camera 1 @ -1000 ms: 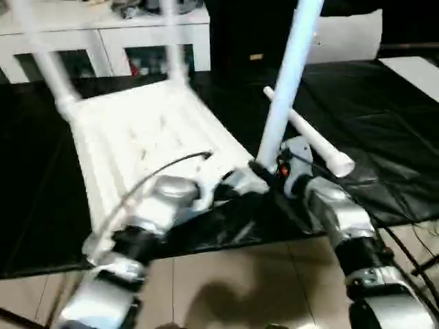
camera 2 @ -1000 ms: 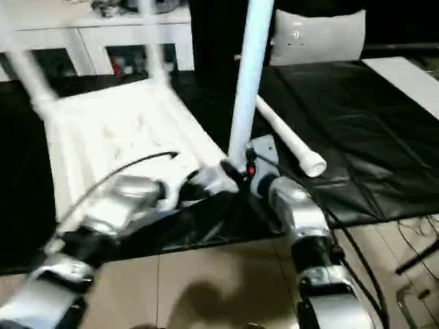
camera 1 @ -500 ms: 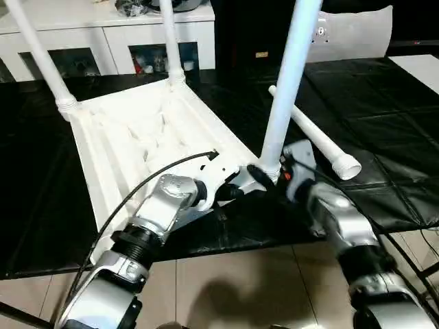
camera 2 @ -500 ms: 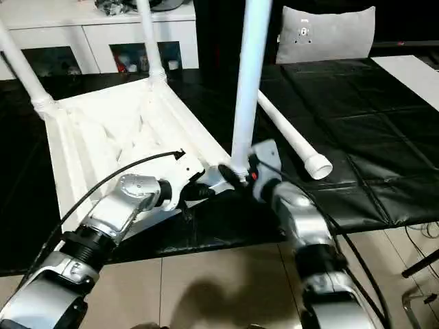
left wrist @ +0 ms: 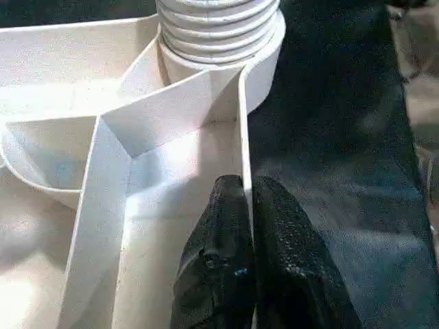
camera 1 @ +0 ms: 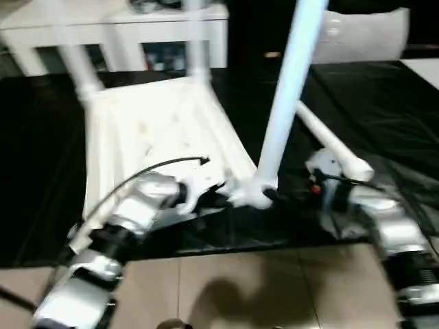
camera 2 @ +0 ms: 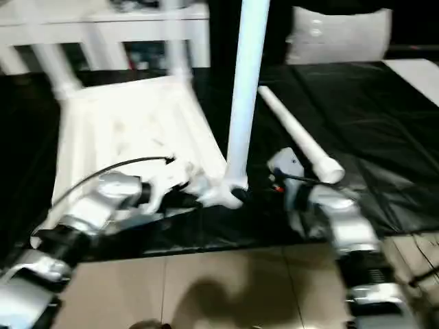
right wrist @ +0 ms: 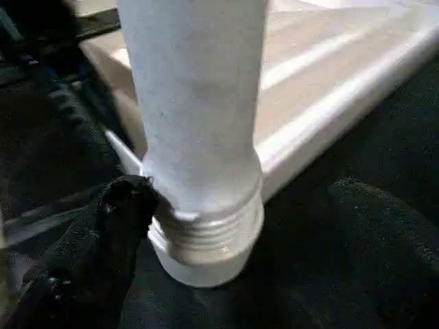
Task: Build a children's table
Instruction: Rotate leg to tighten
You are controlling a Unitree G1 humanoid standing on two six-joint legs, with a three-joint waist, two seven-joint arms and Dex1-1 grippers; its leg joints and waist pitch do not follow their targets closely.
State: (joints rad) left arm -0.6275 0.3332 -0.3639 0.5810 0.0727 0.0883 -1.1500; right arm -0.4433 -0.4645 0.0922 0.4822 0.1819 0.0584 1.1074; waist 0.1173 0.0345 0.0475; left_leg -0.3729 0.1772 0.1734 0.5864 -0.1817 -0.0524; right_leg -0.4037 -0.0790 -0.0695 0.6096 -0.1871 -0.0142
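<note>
The children's table top (camera 1: 158, 130) lies upside down on the black work table. Two legs (camera 1: 79, 65) stand in its far corners. A third leg (camera 1: 285, 103) stands upright in the near right socket (camera 1: 250, 197), its threaded end (right wrist: 206, 233) showing above the socket rim. Another leg (camera 1: 329, 144) lies loose on the black cover to the right. My left gripper (left wrist: 248, 188) is shut on the thin rim wall of the top just beside that socket. My right gripper (right wrist: 240, 199) is open around the base of the upright leg, one finger (right wrist: 89, 253) close against it, the other (right wrist: 384, 226) well apart.
A white cabinet (camera 1: 123, 27) runs along the back, with a pale cushion-like object (camera 2: 339, 34) at the back right. The work table's front edge (camera 1: 226, 243) lies just below my grippers, with tiled floor (camera 1: 226, 288) beyond it.
My right gripper's fingers have spread away from the base of the upright leg, which stays standing in its socket. The left gripper keeps its pinch. The camera has shifted.
</note>
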